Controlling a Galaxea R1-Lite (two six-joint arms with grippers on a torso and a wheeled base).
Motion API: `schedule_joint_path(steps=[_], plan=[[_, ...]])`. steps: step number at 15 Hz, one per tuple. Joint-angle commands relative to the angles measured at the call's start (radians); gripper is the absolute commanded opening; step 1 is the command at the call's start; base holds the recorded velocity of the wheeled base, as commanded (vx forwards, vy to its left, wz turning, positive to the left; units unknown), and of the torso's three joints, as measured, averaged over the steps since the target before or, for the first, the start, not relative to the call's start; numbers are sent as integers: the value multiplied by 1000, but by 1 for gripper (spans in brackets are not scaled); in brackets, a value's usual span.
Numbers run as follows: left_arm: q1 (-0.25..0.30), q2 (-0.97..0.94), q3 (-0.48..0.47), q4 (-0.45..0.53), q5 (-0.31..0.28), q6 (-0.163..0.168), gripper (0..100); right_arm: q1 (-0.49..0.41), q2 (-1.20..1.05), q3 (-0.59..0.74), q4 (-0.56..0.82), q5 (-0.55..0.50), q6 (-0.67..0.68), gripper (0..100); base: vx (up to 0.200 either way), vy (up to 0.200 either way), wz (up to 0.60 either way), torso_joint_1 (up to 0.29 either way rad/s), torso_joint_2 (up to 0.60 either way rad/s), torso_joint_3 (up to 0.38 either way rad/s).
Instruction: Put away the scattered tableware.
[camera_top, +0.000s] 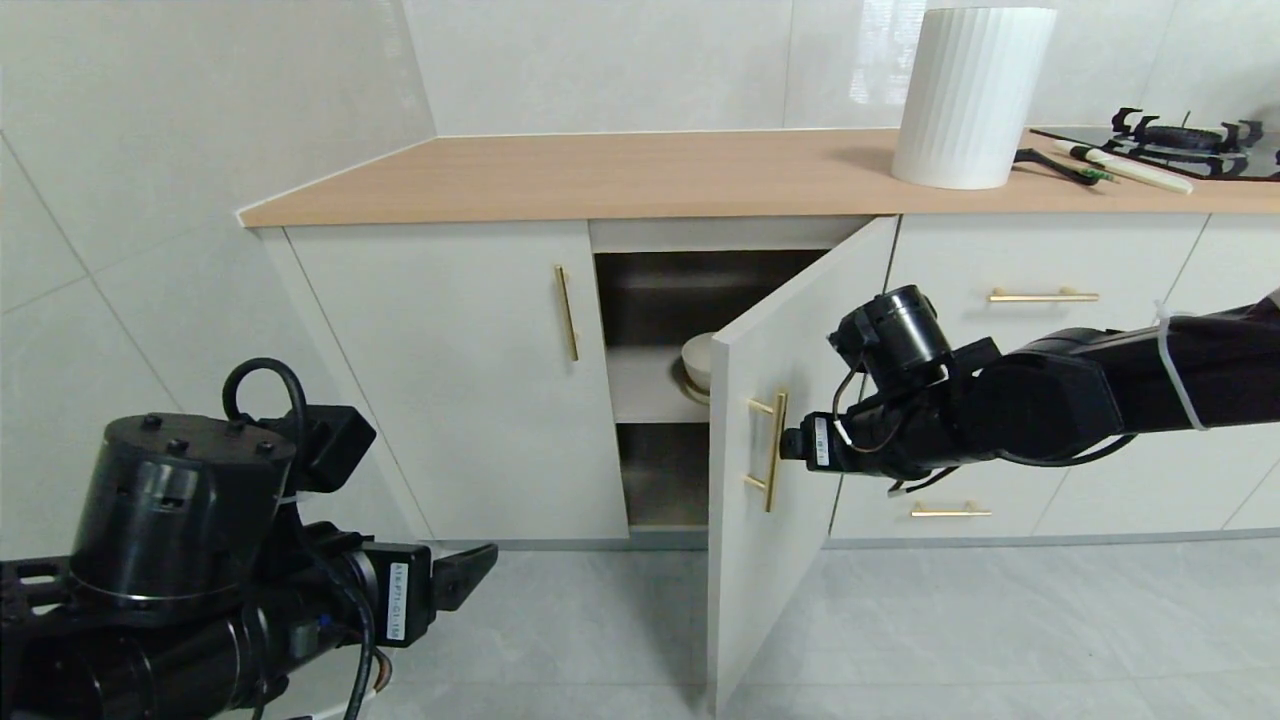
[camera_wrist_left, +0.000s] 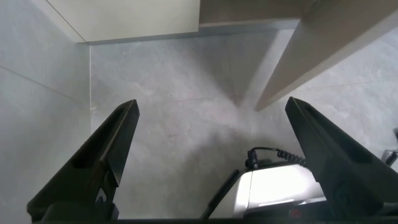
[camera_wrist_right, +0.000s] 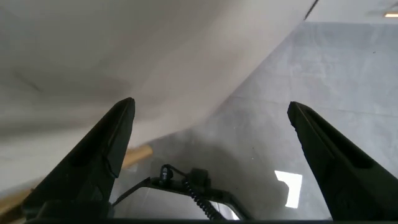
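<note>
Right, the cupboard door (camera_top: 762, 600) stands about half open, w/ the right claw (camera_top: 792, 447) at its gold handle (camera_top: 772, 450). The claw is released: in the right wrist view both fingers (camera_wrist_right: 93, 162) are spread wide and the handle sits just beside one of them, not btw the two, so nothing is grasped. The left claw (camera_top: 465, 575) hangs low over the floor near the closed left door, also released and empty.

A pale bowl (camera_top: 697, 362) is on the upper shelf (camera_top: 645, 390) inside, toward the shelf's right end and near its front edge, partly hidden by the door. A few long utensils (camera_top: 1110, 165) lie at the right end of the desk (camera_top: 600, 175), touching the hob's (camera_top: 1190, 135) front edge, just beside a tall white ribbed pot (camera_top: 970, 95). I can't tell exactly what they are.

Prob. the step is working the door, open or shut I can't say. To do it well:
- Centre the handle btw the fingers before clenching, or just push flat on the panel if shutting.
- Follow the hinge arc and don't pull straight, otherwise the grip slips or the hinge strains.
- Check the bowl sits clear of the shelf's front edge so the door won't knock it.
- Keep the left arm away from the door's swing.
</note>
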Motion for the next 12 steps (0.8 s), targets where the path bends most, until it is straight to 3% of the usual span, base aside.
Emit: schedule_joint_path(steps=[1, 5, 12], plan=[[0, -5, -1, -1, 0, -1, 100, 1, 16, 1, -1, 0, 2, 100, 0, 0, 0, 0, 0, 0], [0, -5, 5, 4, 0, 0, 100, 1, 14, 3, -1, -8, 2, 100, 0, 0, 0, 0, 0, 0], [0, 8, 3, 5, 0, -1, 100, 2, 37, 1, -99, -9, 74, 100, 200, 0, 0, 2, 3, 3]])
